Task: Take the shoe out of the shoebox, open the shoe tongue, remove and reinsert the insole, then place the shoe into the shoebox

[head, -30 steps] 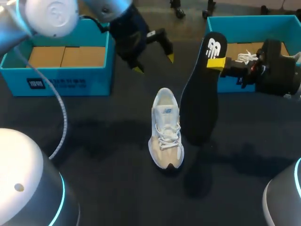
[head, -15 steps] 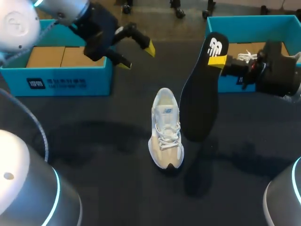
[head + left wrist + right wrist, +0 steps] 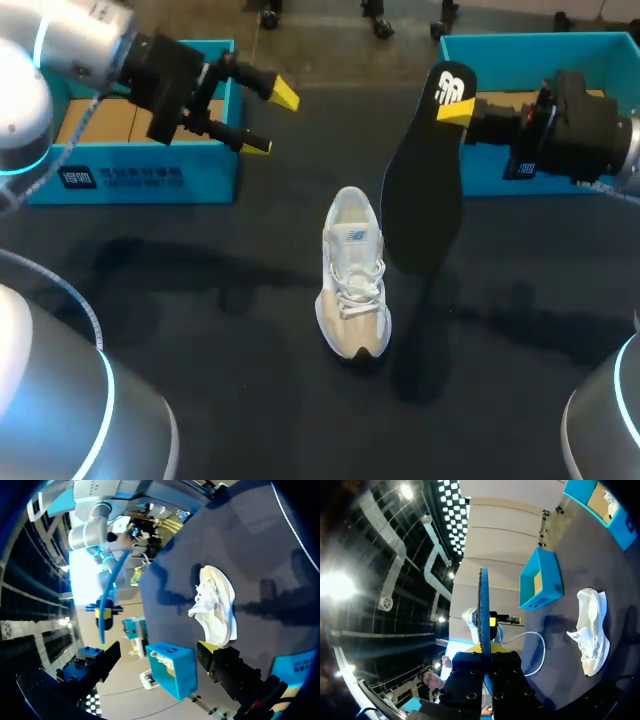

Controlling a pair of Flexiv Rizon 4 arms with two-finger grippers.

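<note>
– Shoebox (image 3: 200,180) at the far left, and the left arm?
– It is bright blue with a bare cardboard floor. The left arm comes in over it, forearm nearly level, and the left hand (image 3: 270,121) hangs past the box's right wall, above the bench (image 3: 200,300). Its yellow-tipped fingers are spread wide with nothing between them.
– And the shoe (image 3: 353,275)?
– It stands alone on its sole in the middle of the dark bench. It is a white laced trainer with a tan toe. Its long axis runs from far to near, heel toward the back and toe toward the robot.
– What is just to its right?
– The black insole (image 3: 425,200), upright and slightly tilted, logo end uppermost and lower end close beside the shoe. The right hand (image 3: 455,112) reaches in level from the right and pinches that top end between its fingers. From the right wrist, the insole (image 3: 484,610) shows edge-on between them.
– Behind the right arm?
– A second blue shoebox (image 3: 600,45).
</note>
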